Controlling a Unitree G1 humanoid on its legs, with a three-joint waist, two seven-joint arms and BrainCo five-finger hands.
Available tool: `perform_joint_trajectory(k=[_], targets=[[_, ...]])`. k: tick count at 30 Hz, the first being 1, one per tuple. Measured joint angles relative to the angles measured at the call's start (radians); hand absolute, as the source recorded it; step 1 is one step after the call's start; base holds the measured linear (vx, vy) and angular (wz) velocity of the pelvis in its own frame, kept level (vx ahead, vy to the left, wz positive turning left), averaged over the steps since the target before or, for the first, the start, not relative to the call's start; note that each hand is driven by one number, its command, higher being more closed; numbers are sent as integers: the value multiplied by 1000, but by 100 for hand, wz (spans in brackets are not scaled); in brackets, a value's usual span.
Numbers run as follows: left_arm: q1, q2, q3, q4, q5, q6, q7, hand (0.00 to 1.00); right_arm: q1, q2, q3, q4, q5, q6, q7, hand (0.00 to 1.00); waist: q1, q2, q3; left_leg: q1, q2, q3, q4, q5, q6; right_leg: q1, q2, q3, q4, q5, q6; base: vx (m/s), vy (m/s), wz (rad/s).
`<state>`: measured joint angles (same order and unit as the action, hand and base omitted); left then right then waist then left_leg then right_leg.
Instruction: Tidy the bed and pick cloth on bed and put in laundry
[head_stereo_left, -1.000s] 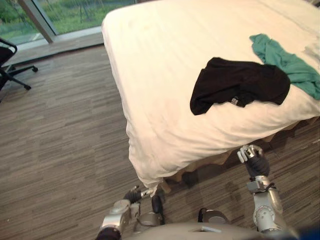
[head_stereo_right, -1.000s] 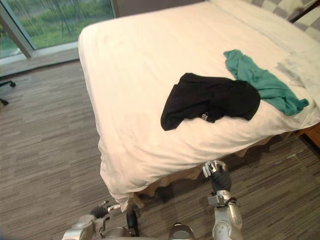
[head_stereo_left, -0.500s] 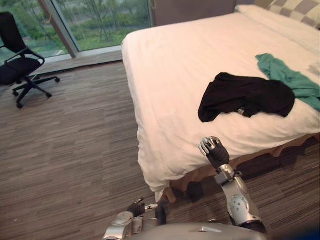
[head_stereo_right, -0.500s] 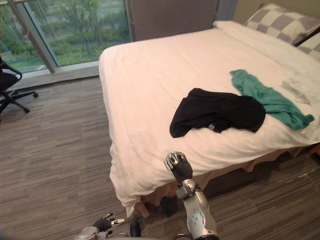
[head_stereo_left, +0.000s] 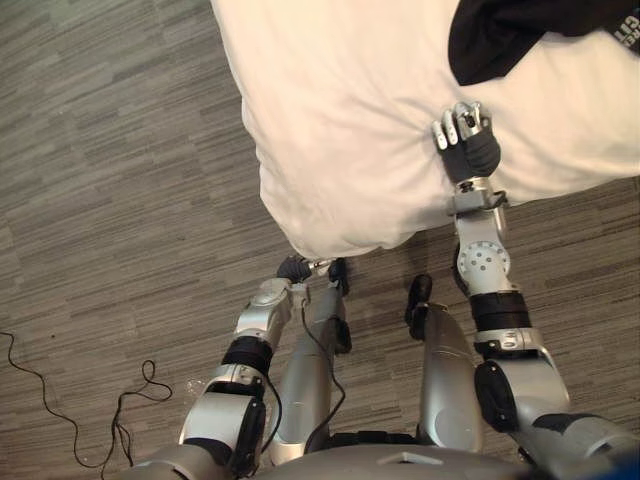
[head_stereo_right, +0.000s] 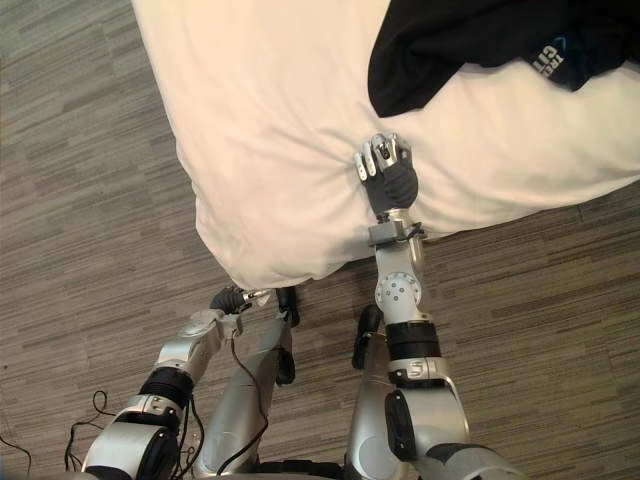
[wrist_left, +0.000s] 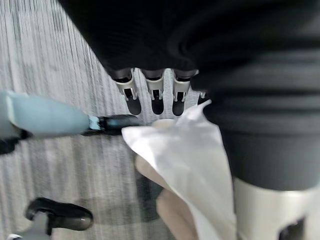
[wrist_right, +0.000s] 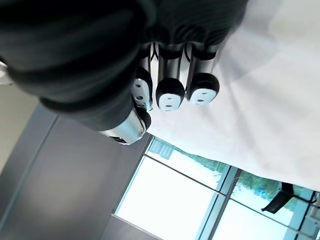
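Status: black crumpled cloth (head_stereo_left: 520, 30) lies on the white-sheeted bed (head_stereo_left: 330, 110), up the side edge from the bed's near corner, touched by neither hand. Right hand (head_stereo_left: 464, 140) is over the sheet between that corner and the cloth, just short of the cloth's hem. Its fingers are curled in with the thumb tucked beside them, nothing in them per its wrist view. Sheet creases fan out from it, so I think it's bearing on the bedding. Left hand (head_stereo_left: 295, 268) hangs low, just under the near corner where the sheet overhangs. Its fingers (wrist_left: 156, 100) are loosely straight and hold nothing, with the sheet tip just beside them. Step as I read it: reach for the cloth, 0 of the pick done. Risks: 1) closing from here bags sheet, not cloth, and drags bedding off the corner; 2) a curled hand pushed forward ploughs the cloth away, so it needs to spread first; 3) left hand snags the overhang if lifted straight up.
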<state>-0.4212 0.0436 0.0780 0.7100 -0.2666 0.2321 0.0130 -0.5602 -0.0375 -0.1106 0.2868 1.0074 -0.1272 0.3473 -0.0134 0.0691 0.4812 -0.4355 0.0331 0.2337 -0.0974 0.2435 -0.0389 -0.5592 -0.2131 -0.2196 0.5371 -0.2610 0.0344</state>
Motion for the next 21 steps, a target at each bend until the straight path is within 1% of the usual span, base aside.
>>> perform_joint_trajectory(k=[1, 2, 4, 5, 6, 7, 8, 9, 10, 11, 12, 13, 14, 15, 16, 17, 19, 20, 21], targets=[[1, -1, 3, 0, 0, 0, 2, 0, 14, 1, 0, -5, 1, 0, 9, 100, 0, -2, 0, 2, 1, 2, 0, 0, 0, 1, 2, 1, -2, 0, 0, 49, -72, -12], [9, -3, 6, 0, 0, -2, 13, 0, 77, 4, -4, -19, 1, -4, 45, 100, -2, -7, 1, 17, 4, 7, 0, -1, 1, 18, 5, 4, -12, 1, 0, 61, -57, -10], [22, -4, 14, 0, 0, -5, 23, 0, 134, 16, -12, -18, 1, -12, 69, 100, -5, -16, 6, 42, 7, 16, 0, -10, 5, 46, 12, 10, -26, 4, 2, 67, -44, -22], [43, -6, 20, 1, 0, -14, 38, 0, 195, 36, -31, 10, -2, -22, 82, 100, -7, -24, 4, 70, 16, 31, 0, -20, 4, 81, 26, 17, -61, 18, 3, 85, -32, -45], [64, -8, 22, 3, 0, -26, 41, 0, 246, 37, -58, 89, -8, -22, 74, 100, -7, -33, -1, 95, 26, 46, 0, -33, 2, 114, 39, 24, -94, 30, 3, 114, -25, -44], [71, -12, 22, 6, 0, -28, 43, 0, 274, 34, -81, 144, -12, -21, 61, 100, -7, -36, -1, 110, 29, 52, 0, -39, 3, 133, 44, 26, -108, 34, 5, 106, -11, -35], [84, -24, 22, 11, 0, -40, 61, 0, 331, 34, -135, 231, -25, -21, 35, 100, -5, -37, -2, 137, 33, 61, 0, -53, 3, 168, 51, 30, -133, 40, 8, 86, -4, -21], [91, -29, 25, 12, 1, -45, 66, 0, 352, 35, -157, 255, -33, -21, 29, 100, -6, -37, -2, 147, 35, 65, 0, -58, 2, 181, 54, 30, -142, 43, 9, 117, -7, -28], [114, -42, 48, 18, 1, -53, 81, 0, 419, 33, -205, 293, -52, -22, 13, 0, -9, -39, -3, 180, 36, 79, 0, -70, 4, 219, 57, 35, -161, 47, 12, 137, -4, -30], [140, -41, 63, 29, 1, -62, 97, 0, 478, 31, -235, 303, -63, -24, 0, 0, -24, -47, -10, 212, 36, 92, 0, -84, 5, 251, 58, 42, -175, 48, 13, 148, -4, -28], [151, -42, 71, 32, 2, -65, 105, 0, 495, 31, -245, 303, -73, -26, -3, 0, -29, -50, -13, 224, 36, 96, 0, -89, 7, 265, 58, 42, -179, 48, 13, 125, -4, -30], [177, -41, 102, 51, -22, -85, 124, 0, 543, 26, -273, 303, -109, -42, -29, 0, -35, -66, -26, 255, 41, 116, 27, -121, 10, 308, 57, 43, -195, 48, 13, 132, -23, -29], [199, -41, 137, 68, -61, -100, 140, 0, 580, 25, -298, 308, -149, -49, -63, 0, -33, -83, -46, 258, 55, 130, 105, -172, 13, 346, 58, 45, -212, 48, 14, 126, -32, -31], [210, -40, 149, 70, -73, -107, 145, 0, 588, 25, -308, 312, -165, -53, -75, 0, -30, -89, -55, 259, 63, 136, 137, -193, 13, 361, 58, 45, -217, 48, 14, 124, -46, -32], [253, -41, 180, 71, -76, -133, 142, 0, 611, 22, -332, 322, -204, -56, -96, 0, -25, -93, -92, 252, 92, 142, 247, -264, 11, 402, 69, 44, -231, 48, 14, 121, -33, -27], [293, -42, 203, 71, -68, -165, 122, 0, 638, 18, -345, 324, -233, -56, -98, 0, -24, -90, -130, 240, 118, 144, 330, -314, 11, 432, 81, 45, -247, 47, 15, 123, -22, -25], [335, -40, 218, 72, -59, -194, 94, 0, 666, 18, -358, 337, -266, -56, -93, 0, -20, -84, -166, 242, 140, 144, 392, -354, 6, 460, 90, 53, -257, 44, 18, 98, 20, -19], [372, -42, 226, 79, -52, -222, 57, 0, 703, 21, -362, 352, -299, -56, -75, 0, -12, -81, -218, 243, 144, 144, 414, -366, 1, 464, 92, 69, -261, 44, 19, 98, 46, -26], [391, -47, 235, 85, -36, -233, 38, 0, 720, 23, -362, 365, -320, -57, -74, 0, -9, -78, -246, 245, 142, 145, 411, -371, -2, 463, 92, 74, -268, 45, 19, 81, 46, -22]])
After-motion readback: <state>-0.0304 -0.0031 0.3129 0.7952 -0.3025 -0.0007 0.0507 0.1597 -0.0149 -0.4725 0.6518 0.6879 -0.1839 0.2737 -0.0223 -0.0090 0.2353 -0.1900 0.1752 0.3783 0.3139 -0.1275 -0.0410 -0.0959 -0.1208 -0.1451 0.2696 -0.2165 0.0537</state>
